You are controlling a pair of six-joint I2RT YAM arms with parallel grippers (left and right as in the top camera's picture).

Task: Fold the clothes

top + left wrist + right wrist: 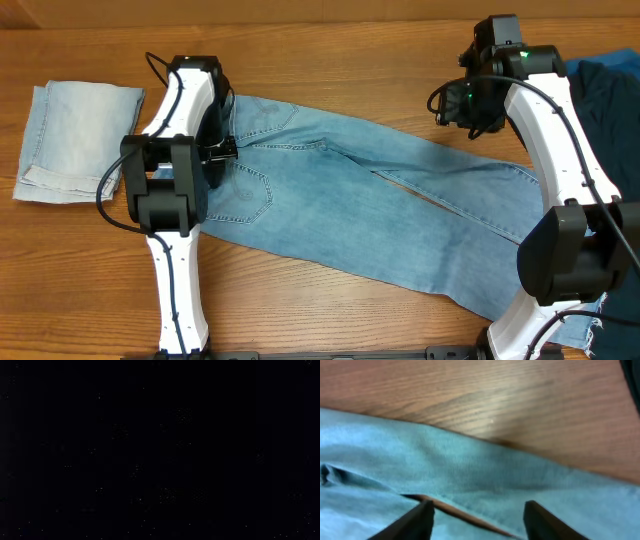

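A long pair of light-blue jeans [340,200] lies flat across the table, waist at the left and legs running to the lower right. My left gripper [218,152] is down at the waistband near a back pocket. Its fingers are hidden under the arm, and the left wrist view is fully black. My right gripper [478,112] hovers over the far edge of the upper leg. In the right wrist view its fingers [477,517] are spread apart and empty above the jeans [470,470], over the gap between the legs.
A folded pale denim piece [75,142] lies at the far left. A dark navy garment [612,95] lies at the far right, beside the right arm. Bare wooden table [350,60] shows along the back and in front of the jeans.
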